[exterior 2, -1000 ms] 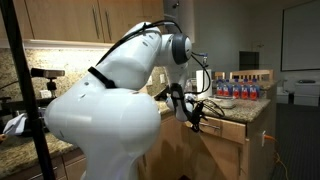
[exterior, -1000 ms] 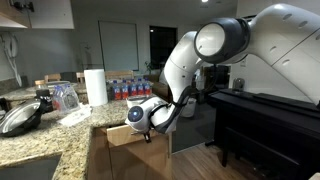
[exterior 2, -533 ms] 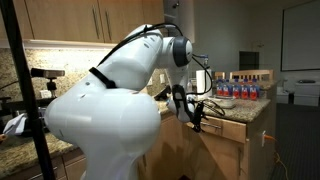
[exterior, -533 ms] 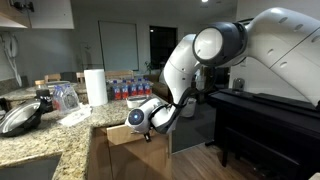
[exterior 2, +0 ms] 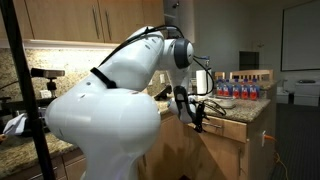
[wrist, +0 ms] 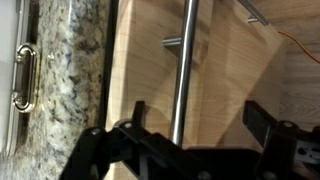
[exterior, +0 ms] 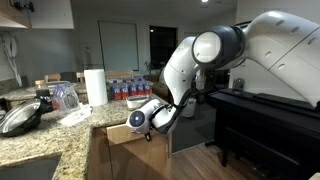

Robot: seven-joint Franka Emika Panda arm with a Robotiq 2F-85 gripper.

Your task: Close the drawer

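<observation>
Since the drawer (exterior: 120,136) sits under the counter's (exterior: 50,150) front edge, we judge it shut; fingers (wrist: 270,125) spread open, straddling the bar handle (wrist: 182,70), gripping nothing.

In an exterior view, left of frame, I see a white paper towel roll (exterior: 96,86) upright on the speckled granite countertop (exterior: 40,140). Water bottles (exterior: 128,89) stand just right of it and a dark round pan (exterior: 20,118) sits at far left. Black furniture (exterior: 265,125) fills the right half. In an exterior view, wooden wall cabinets (exterior 2: 90,20) occupy the upper left.
</observation>
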